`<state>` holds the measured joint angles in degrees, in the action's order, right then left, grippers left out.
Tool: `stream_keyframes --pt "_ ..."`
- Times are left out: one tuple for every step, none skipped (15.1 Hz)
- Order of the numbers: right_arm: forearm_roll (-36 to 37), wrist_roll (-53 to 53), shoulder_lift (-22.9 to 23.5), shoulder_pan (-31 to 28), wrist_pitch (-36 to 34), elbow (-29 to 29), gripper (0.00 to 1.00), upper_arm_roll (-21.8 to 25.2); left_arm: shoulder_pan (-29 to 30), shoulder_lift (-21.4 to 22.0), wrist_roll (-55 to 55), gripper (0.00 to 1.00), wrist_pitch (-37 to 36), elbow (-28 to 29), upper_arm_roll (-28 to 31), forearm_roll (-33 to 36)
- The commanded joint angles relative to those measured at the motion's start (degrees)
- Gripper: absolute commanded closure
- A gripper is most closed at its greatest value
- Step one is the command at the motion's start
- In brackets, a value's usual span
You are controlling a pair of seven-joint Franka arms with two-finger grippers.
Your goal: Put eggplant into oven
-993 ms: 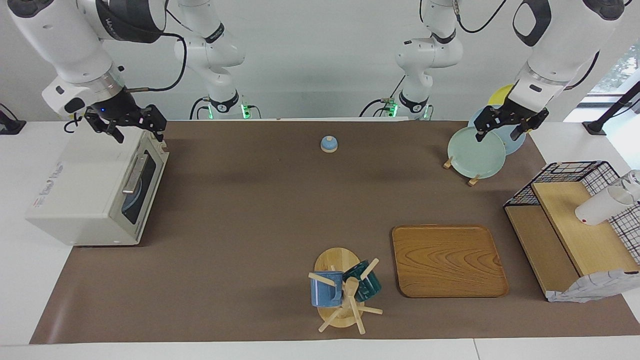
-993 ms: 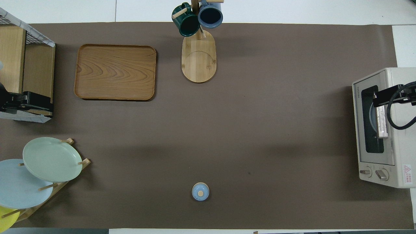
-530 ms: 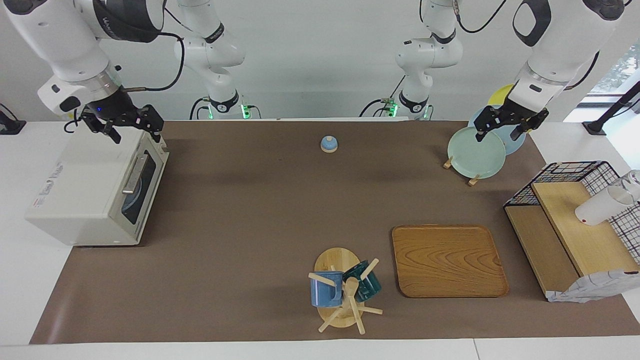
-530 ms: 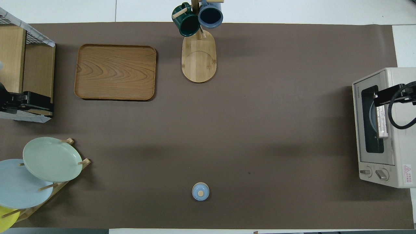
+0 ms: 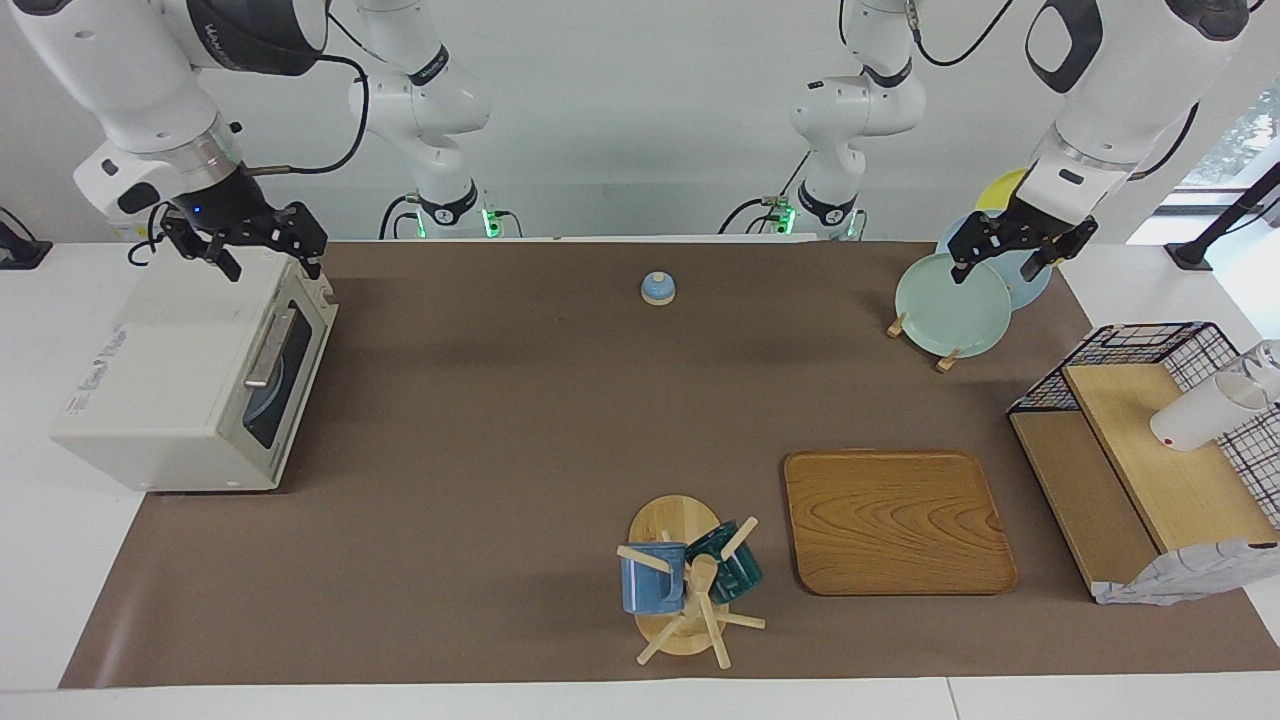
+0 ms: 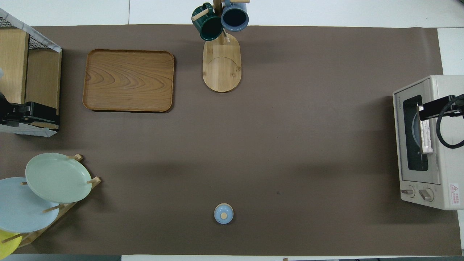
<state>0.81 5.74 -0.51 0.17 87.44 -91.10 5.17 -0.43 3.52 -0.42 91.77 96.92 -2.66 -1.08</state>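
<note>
1. Small blue domed lid with a wooden knob: nearest the robots, mid-bench.
2. Plate rack: 3 plates on edge, pale green, light blue, yellow, at the left arm's end.
3. Left gripper: in the air by the plate rack, fingers spread, holding nothing.
4. Right gripper: over the top of the oven, near the middle, fingers spread, holding nothing.
5. Oven: off-white, at the right arm's end. Long axis runs from nearer to farther from the robots. The shut glass door and silver bar handle face the middle of the bench; 2 knobs sit at the nearer end. Lettering on the top and door frame is too small to read; a red-and-white warning label is beside the knobs.
6. Eggplant: not seen in either view.
7. Wooden tray: bare.
8. Wire rack with wooden shelves, a white cup lying on it.
9. Mug stand: 1 blue mug, 1 dark green mug, farthest out.
10. Surface: brown mat on a white bench; white wall.
</note>
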Motion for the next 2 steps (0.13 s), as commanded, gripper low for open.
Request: stream_keyframes --pt "-0.73 -0.82 -1.59 -0.08 0.18 -1.8 0.0 0.02 0.51 0.26 -0.37 0.0 0.16 -0.33 -0.42 1.08" --pt "-0.73 -0.82 -1.59 -0.08 0.36 -1.8 0.0 0.02 0.51 0.26 -0.45 0.0 0.16 -0.33 -0.41 1.08"
